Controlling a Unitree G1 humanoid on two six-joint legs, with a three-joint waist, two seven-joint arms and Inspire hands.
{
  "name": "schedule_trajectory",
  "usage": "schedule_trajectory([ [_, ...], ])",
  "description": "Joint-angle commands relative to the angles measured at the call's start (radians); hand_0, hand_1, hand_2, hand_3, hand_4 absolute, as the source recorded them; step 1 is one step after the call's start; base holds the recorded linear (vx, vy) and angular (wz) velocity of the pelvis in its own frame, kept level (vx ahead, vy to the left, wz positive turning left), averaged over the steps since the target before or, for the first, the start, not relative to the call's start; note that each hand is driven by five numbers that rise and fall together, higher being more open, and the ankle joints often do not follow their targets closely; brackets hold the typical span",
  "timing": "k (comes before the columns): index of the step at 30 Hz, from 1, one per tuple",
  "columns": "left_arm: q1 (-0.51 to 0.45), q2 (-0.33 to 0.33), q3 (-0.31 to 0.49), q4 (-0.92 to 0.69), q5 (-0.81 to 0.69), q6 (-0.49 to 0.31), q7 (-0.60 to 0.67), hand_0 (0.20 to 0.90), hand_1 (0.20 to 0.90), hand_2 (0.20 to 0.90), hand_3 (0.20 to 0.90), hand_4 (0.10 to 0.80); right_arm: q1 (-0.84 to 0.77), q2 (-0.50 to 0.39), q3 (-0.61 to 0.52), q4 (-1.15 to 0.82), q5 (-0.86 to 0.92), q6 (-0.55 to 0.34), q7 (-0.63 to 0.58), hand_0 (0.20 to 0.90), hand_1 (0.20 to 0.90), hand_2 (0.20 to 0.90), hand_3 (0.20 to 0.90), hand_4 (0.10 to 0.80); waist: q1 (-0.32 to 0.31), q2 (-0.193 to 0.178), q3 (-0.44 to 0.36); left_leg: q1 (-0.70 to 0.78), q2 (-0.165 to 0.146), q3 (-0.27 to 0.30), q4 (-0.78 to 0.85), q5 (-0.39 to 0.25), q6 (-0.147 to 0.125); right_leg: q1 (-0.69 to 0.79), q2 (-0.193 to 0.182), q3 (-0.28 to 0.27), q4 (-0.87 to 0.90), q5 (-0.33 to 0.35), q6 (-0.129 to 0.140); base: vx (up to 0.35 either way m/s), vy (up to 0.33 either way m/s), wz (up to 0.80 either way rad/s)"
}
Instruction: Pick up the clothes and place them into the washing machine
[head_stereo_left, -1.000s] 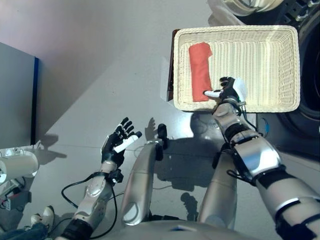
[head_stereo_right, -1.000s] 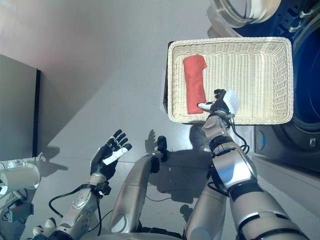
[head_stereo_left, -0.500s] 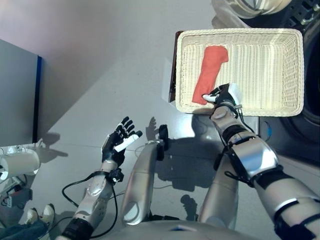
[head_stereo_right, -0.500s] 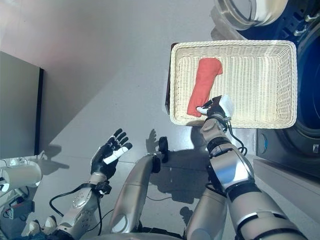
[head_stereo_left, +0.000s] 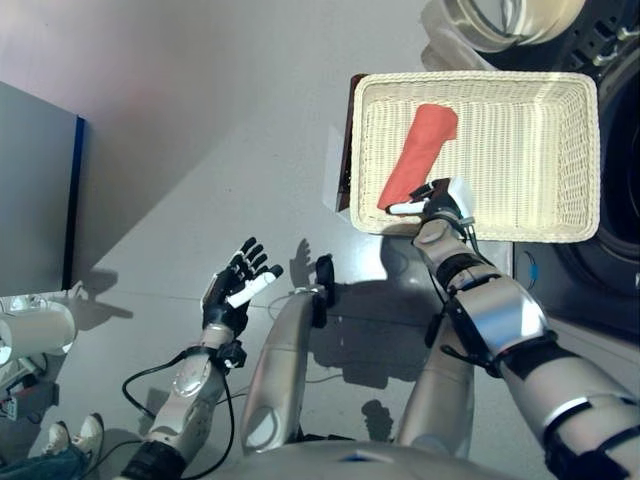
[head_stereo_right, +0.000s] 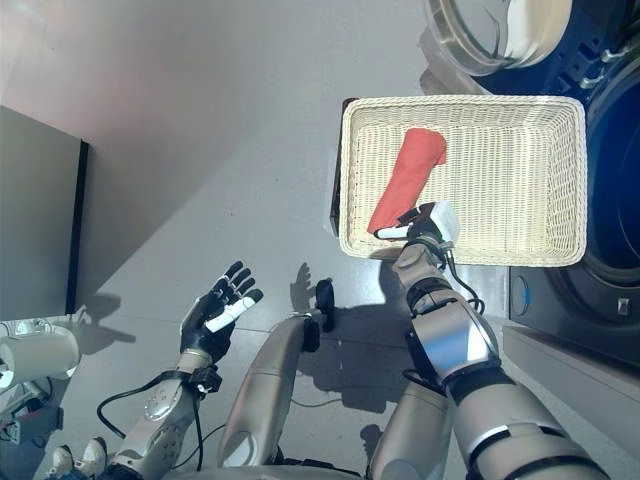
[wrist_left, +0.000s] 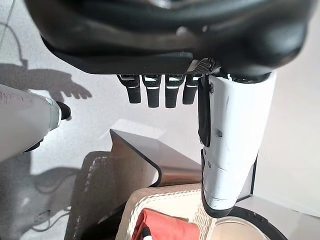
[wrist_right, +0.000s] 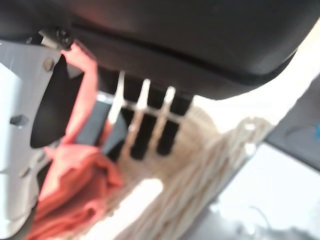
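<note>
Closest to me, my left hand (head_stereo_left: 232, 287) hangs low over the grey floor (head_stereo_left: 200, 120), palm turned inward, fingers spread and straight, holding nothing. Its wrist view shows the fingers in a straight row beside the white-covered thumb, with the basket and the cloth visible past them, well apart from that hand.

Further out, my right hand (head_stereo_right: 425, 222) reaches over the near rim of the white wicker basket (head_stereo_right: 565, 170). It sits at the lower end of the red cloth (head_stereo_right: 408, 178), and in the right wrist view the cloth (wrist_right: 75, 200) is bunched between the white-covered thumb and the fingers, but the hand is opening at the cloth's near end. The rest of the cloth stretches up and away from the hand at a slant, inside the left part of the basket, its far end near the back wall.

Beyond the basket, the round open door (head_stereo_right: 490, 30) of the washing machine (head_stereo_right: 610, 90) shows at the top edge, with the dark machine body running down the right side, just beside the basket.
</note>
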Motion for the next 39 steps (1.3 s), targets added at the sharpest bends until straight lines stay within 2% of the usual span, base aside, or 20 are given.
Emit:
schedule_trajectory([
  [1,-0.019,0.031,0.061,-0.061,0.023,-0.060,0.010,0.900,0.900,0.900,0.900,0.800,-0.039,0.007,-0.047,-0.003,0.026,-0.021,-0.054,0.900,0.900,0.900,0.900,0.800,0.028,-0.012,-0.029,0.025,0.025,-0.008,0.107,-0.141,-0.045,-0.018,-0.009,0.002,-0.120,0.168,-0.047,0.000,0.000,0.00],
  [9,-0.021,0.030,0.069,-0.060,0.030,-0.069,0.018,0.900,0.900,0.900,0.900,0.800,0.009,0.013,-0.011,-0.021,-0.079,0.003,-0.086,0.900,0.900,0.900,0.900,0.800,0.020,-0.019,-0.031,0.040,0.024,-0.008,0.088,-0.135,-0.046,0.001,-0.010,-0.005,-0.140,0.179,-0.044,0.000,0.000,0.00],
  [15,-0.009,0.023,0.093,-0.055,0.052,-0.065,0.002,0.900,0.900,0.900,0.900,0.800,0.079,-0.057,0.179,-0.036,-0.436,0.098,-0.038,0.900,0.900,0.900,0.900,0.800,0.006,-0.038,-0.026,0.051,0.029,-0.011,0.053,-0.113,-0.050,0.019,-0.008,-0.014,-0.179,0.201,-0.038,0.000,0.000,0.00],
  [19,-0.001,0.022,0.103,-0.035,0.065,-0.064,-0.024,0.900,0.900,0.900,0.900,0.800,0.104,-0.103,0.241,-0.055,-0.591,0.130,-0.002,0.900,0.900,0.900,0.900,0.800,0.000,-0.052,-0.027,0.065,0.030,-0.019,0.021,-0.098,-0.056,0.039,-0.009,-0.030,-0.208,0.215,-0.032,0.008,-0.025,0.03],
  [23,-0.002,0.024,0.108,-0.019,0.063,-0.062,-0.031,0.900,0.900,0.900,0.900,0.800,0.097,-0.124,0.221,-0.060,-0.566,0.126,0.003,0.900,0.900,0.900,0.900,0.800,0.001,-0.071,-0.028,0.096,0.032,-0.030,-0.044,-0.062,-0.067,0.087,-0.004,-0.057,-0.274,0.240,-0.027,0.016,-0.050,0.08],
  [28,-0.018,0.010,0.115,0.021,0.065,-0.062,-0.020,0.900,0.900,0.900,0.900,0.800,0.092,-0.114,0.145,-0.055,-0.404,0.076,-0.009,0.900,0.900,0.900,0.900,0.800,0.005,-0.099,-0.036,0.145,0.032,-0.045,-0.124,-0.026,-0.074,0.146,0.005,-0.086,-0.353,0.269,-0.025,0.032,-0.054,0.05],
  [32,-0.023,0.005,0.119,0.025,0.069,-0.063,-0.015,0.900,0.900,0.900,0.900,0.800,0.113,-0.105,0.158,-0.072,-0.416,0.077,-0.028,0.900,0.900,0.900,0.900,0.800,0.003,-0.112,-0.042,0.172,0.033,-0.050,-0.166,-0.007,-0.077,0.181,0.006,-0.099,-0.396,0.286,-0.021,0.039,-0.039,-0.01],
  [39,-0.018,-0.009,0.158,0.041,0.087,-0.063,-0.017,0.900,0.900,0.900,0.900,0.800,0.170,-0.089,0.219,-0.147,-0.512,0.069,0.011,0.900,0.900,0.900,0.900,0.800,-0.012,-0.140,-0.051,0.223,0.044,-0.062,-0.239,0.027,-0.091,0.239,0.015,-0.121,-0.460,0.303,-0.017,0.036,-0.028,0.04],
])
